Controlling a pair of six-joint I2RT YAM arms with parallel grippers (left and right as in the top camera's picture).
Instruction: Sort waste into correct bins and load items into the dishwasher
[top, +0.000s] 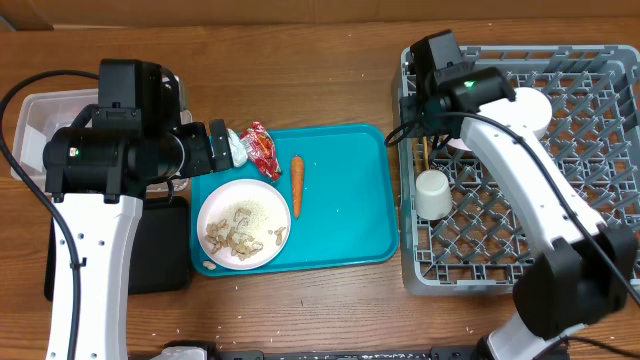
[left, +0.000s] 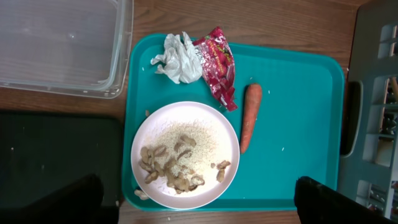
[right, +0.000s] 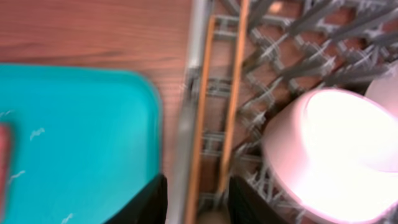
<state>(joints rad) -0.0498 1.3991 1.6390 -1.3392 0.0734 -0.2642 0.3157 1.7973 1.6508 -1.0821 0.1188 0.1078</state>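
Crumpled white wrapper (left: 180, 57), slender tapered orange carrot (left: 250, 115)

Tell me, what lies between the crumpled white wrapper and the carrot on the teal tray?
The red snack wrapper, between the white wrapper and the carrot; the left wrist view shows it clearly.
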